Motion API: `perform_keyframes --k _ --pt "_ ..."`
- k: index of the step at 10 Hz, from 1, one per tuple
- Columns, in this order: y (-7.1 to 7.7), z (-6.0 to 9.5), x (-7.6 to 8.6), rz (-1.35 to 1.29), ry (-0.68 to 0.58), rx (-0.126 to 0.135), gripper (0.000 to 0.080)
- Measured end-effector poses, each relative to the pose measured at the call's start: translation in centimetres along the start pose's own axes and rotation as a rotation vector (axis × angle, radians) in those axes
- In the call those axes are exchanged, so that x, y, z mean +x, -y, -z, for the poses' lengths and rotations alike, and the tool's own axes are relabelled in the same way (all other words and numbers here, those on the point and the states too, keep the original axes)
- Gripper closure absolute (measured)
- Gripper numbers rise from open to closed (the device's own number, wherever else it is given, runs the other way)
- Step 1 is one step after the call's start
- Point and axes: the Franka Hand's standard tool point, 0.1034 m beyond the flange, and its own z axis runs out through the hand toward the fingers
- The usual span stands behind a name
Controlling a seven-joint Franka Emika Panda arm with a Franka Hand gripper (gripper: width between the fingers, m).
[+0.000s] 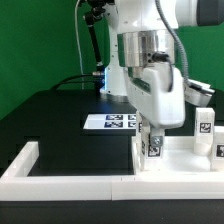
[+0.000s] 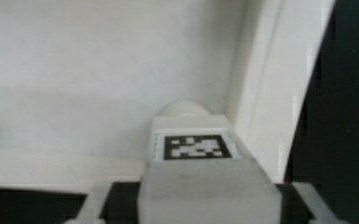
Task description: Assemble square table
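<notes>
We count one arm and one gripper (image 1: 153,140), lowered over the square panel (image 1: 185,157) at the exterior view's right. Between its fingers stands one leg (image 1: 155,147), tag facing the camera — the wrist view shows the same leg (image 2: 197,150) upright between the two fingers (image 2: 105,200), which press on its flanks, so the claw is clamped on it. The leg's foot looks to rest on the panel (image 2: 87,110), close to the raised rim (image 2: 265,70) on one side. We see two more legs (image 1: 203,124) at the exterior view's right edge, standing one behind the other; a fourth we cannot make out. One marker board (image 1: 112,122) lies flat on the black table (image 1: 60,120), behind the panel. One L-shaped border wall (image 1: 30,165) fences the front.
</notes>
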Motion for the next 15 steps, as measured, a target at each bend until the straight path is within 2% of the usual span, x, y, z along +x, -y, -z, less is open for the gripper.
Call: perform_keyframes --k 2,4,5,6,7,8,9,10,11,13,15 --pt "0.1 -0.1 0.1 -0.306 0.019 0.026 0.0507" --pt "-0.1 -0.1 0.4 -0.427 0.005 0.040 0.0507" --pt "-0.4 -0.1 0.6 -0.451 -0.002 0.027 0.0507" --pt "-0.5 -0.1 0.8 -0.440 -0.001 0.002 0.0502" --pt "-0.5 -0.2 0.6 -0.439 0.000 0.005 0.0422" --pt "-0.5 -0.2 0.6 -0.437 0.000 0.004 0.0422" --pt "-0.4 0.0 0.4 -0.423 0.002 0.006 0.0236" --pt "-0.2 1.5 -0.2 -0.375 0.018 0.020 0.0168" --pt "-0.1 3.7 -0.6 -0.340 0.045 0.044 0.0155" --pt "0.5 7.2 -0.2 -0.292 0.073 0.088 0.0150" --pt "0.3 6.7 -0.3 -0.289 0.067 0.084 0.0150"
